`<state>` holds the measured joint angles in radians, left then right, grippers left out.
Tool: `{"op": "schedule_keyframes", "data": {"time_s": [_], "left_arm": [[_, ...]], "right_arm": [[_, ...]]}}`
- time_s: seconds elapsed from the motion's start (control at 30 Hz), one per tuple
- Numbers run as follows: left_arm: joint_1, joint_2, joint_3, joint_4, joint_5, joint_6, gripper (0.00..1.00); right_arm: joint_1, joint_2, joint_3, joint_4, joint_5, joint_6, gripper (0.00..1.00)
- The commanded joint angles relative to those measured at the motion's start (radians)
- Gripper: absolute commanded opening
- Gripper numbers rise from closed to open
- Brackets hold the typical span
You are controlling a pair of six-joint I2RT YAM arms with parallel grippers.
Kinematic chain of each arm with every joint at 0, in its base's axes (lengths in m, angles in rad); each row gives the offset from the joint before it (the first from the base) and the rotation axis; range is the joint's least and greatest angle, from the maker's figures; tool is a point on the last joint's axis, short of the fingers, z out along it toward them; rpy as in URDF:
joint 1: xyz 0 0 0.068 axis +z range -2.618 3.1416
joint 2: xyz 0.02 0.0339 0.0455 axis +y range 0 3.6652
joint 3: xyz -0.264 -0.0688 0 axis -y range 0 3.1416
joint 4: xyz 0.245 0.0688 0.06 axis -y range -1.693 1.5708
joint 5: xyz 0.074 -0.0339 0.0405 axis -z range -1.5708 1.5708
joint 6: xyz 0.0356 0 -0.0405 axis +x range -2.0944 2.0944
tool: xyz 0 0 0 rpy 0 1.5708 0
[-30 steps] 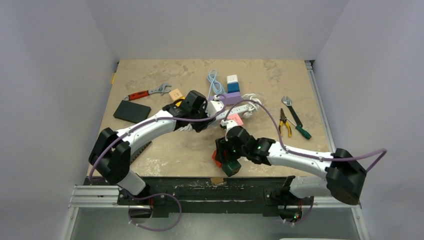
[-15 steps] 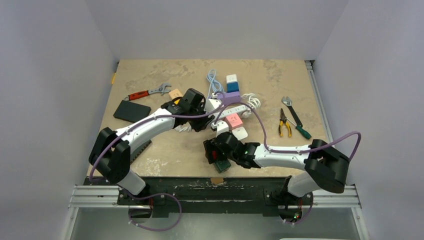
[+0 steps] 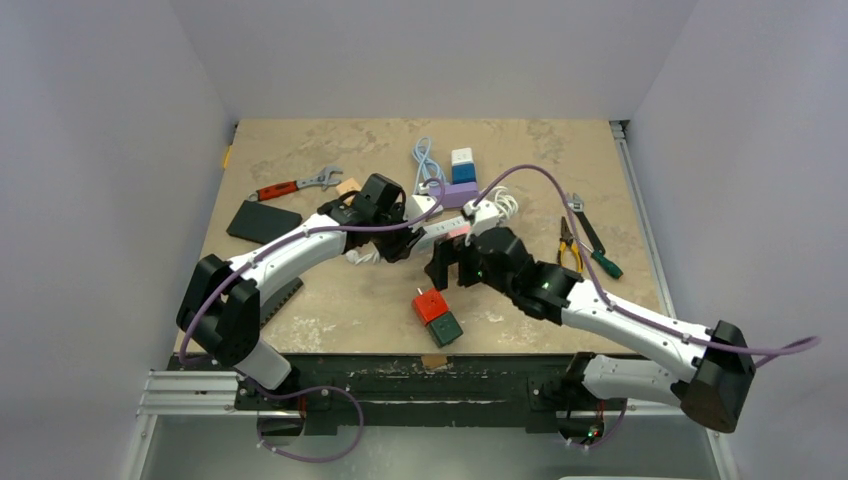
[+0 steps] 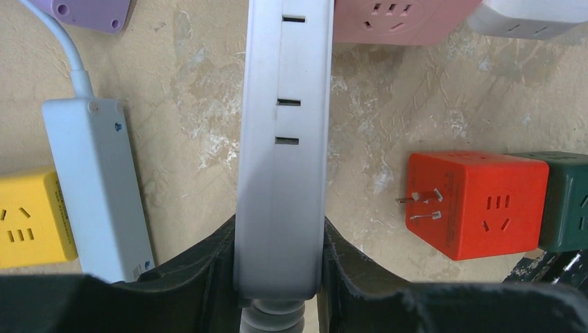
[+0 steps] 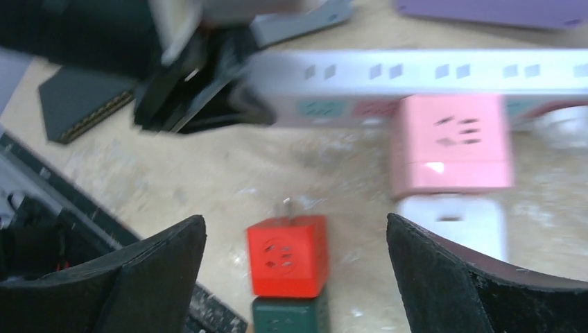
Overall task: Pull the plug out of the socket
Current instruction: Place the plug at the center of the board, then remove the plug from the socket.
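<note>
Red cube plug (image 5: pixel 288 255), just released, lies unplugged near spread right gripper (image 5: pixel 295 222); left gripper (image 4: pixel 279 236) pinches white plastic strip (image 4: pixel 281 139).

On the mottled tan desk (image 3: pixel 340 300), 2 adjustable wrenches lie well apart: a red-handled wrench (image 3: pixel 296 185) at far left, near a flat black pad (image 3: pixel 263 222), and a black-handled wrench (image 3: pixel 590 235) at right, just beside yellow-handled pliers (image 3: pixel 567 248). A pale blue cable (image 3: pixel 428 165) lies looped toward the far edge.
</note>
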<state>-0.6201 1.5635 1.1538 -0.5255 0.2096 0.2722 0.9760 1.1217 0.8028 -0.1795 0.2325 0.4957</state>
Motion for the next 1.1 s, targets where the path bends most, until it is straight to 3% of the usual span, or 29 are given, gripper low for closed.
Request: {"op": "schedule_keyframes", "data": {"time_s": [0.0,0.23,0.93,1.07], "left_arm": [[0.02,-0.05,0.043,0.0,-0.043,-0.031,0.0],[0.019,-0.065,0.037,0.002,-0.051,-0.03,0.0],[0.019,-0.084,0.034,-0.01,-0.04,-0.028,0.0],[0.019,-0.086,0.032,-0.014,-0.038,-0.026,0.0]], "right_arm": [[-0.164,-0.036,0.062,-0.093,-0.064,-0.072,0.99],[-0.25,0.041,0.104,-0.144,-0.11,-0.134,0.99],[-0.307,0.321,0.121,0.074,-0.182,-0.186,0.99],[-0.308,0.359,0.132,0.108,-0.191,-0.198,0.94]]}}
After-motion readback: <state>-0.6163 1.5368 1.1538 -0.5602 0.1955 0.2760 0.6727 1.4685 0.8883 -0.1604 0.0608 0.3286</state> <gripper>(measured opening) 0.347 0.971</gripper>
